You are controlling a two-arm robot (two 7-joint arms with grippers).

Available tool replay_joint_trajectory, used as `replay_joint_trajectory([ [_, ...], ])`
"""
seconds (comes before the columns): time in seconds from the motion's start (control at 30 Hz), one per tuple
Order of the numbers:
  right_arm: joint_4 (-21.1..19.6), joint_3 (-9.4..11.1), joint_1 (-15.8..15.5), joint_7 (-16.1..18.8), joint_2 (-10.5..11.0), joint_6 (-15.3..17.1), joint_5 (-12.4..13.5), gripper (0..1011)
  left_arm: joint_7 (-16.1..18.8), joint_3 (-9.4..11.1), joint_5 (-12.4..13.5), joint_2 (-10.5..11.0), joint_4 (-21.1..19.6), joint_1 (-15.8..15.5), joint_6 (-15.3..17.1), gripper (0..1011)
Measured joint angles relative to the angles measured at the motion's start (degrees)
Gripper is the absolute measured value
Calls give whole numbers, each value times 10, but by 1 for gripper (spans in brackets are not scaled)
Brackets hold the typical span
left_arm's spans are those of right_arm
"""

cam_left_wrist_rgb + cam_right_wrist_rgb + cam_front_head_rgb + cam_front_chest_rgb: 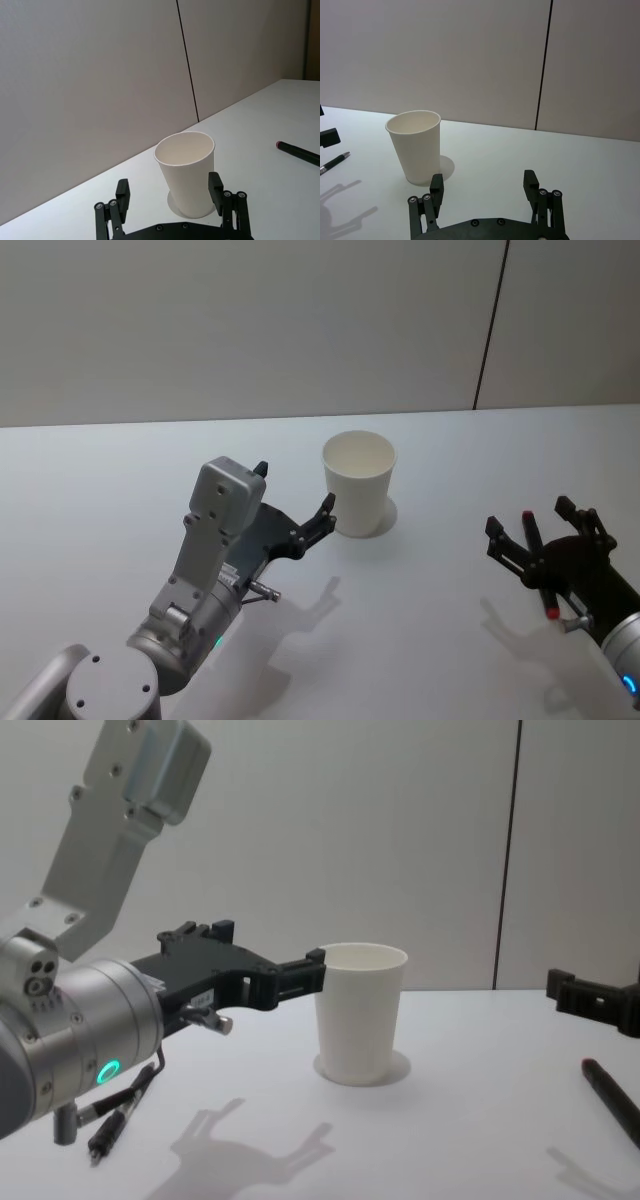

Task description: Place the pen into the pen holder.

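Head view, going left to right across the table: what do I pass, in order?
Left gripper, open → pen holder → right gripper, open. The pen overlaps the right gripper in that view, so I leave it unplaced.

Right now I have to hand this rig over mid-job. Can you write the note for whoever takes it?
Left gripper: open, close beside the plain white tapered paper cup, not gripping it. The cup stands upright on the white table.
Right gripper: open, hovering above the slim black pen with a red tip, which lies flat on the table to the cup's right.
Done: both arms are in position; the cup looks empty.
Left: grasp the pen, lift it, and drop it into the cup.
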Motion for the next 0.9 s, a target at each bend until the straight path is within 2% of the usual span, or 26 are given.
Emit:
replay_joint_trajectory([
  [0.9,0,0,0,0,0,0,0,1001,0,0,0,0,0,0,0,1000],
])
